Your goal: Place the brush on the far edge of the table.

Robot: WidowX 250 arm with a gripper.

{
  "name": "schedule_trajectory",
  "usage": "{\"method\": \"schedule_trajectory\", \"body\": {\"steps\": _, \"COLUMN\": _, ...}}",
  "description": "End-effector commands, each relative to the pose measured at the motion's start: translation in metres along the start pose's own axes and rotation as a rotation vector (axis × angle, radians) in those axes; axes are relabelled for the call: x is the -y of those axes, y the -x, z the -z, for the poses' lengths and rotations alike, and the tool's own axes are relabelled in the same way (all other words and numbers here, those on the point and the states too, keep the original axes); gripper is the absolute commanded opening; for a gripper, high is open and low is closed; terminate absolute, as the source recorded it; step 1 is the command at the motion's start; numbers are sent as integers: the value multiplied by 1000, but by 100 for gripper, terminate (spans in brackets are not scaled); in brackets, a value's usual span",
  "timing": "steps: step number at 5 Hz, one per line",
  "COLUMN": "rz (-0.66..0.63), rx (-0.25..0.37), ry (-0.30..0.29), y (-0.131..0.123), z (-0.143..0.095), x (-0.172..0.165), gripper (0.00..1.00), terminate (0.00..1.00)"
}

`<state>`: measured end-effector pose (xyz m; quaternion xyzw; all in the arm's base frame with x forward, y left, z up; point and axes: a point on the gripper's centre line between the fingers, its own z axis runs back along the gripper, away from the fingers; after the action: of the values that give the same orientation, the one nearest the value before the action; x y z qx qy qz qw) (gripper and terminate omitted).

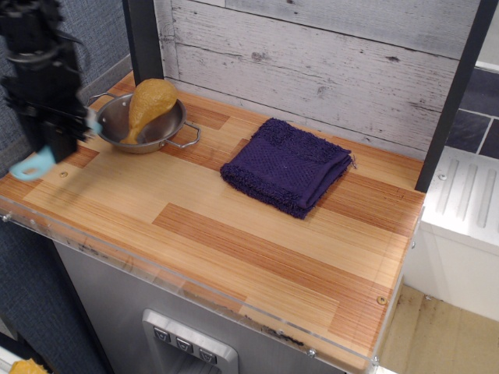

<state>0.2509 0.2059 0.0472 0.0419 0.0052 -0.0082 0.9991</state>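
Fingers of the gripper [48, 140] pinch the brush [35, 164] by the table's [257, 257] left side, so lower it gently, then let go.

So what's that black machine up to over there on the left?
The robot arm's tool is holding a light-blue brush in the air over the left end of the wooden table; only its looped handle sticks out below. The brush is not set down yet. Just beside it sits a small metal pan with a toy chicken drumstick in it, and a folded purple cloth lies further right, untouched.
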Motion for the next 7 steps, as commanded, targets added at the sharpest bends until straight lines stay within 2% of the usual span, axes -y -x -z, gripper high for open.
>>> {"method": "schedule_trajectory", "body": {"steps": 1, "rz": -5, "rx": -15, "ry": 4, "y": -3, "z": 14, "x": -48, "gripper": 0, "terminate": 0}}
{"method": "schedule_trajectory", "body": {"steps": 2, "rz": 31, "rx": -54, "ry": 10, "y": -3, "z": 26, "x": -35, "gripper": 0, "terminate": 0}}
{"method": "schedule_trajectory", "body": {"steps": 3, "rz": 51, "rx": -43, "ry": -1, "y": -6, "z": 22, "x": -19, "gripper": 0, "terminate": 0}}
{"method": "schedule_trajectory", "body": {"steps": 5, "rz": 49, "rx": -88, "ry": -29, "y": -2, "z": 31, "x": -7, "gripper": 0, "terminate": 0}}
{"method": "schedule_trajectory", "body": {"steps": 6, "rz": 51, "rx": -110, "ry": -24, "y": 1, "z": 34, "x": -4, "gripper": 100, "terminate": 0}}
{"method": "schedule_trajectory", "body": {"steps": 7, "rz": 49, "rx": -107, "ry": -46, "y": -1, "z": 26, "x": 1, "gripper": 100, "terminate": 0}}
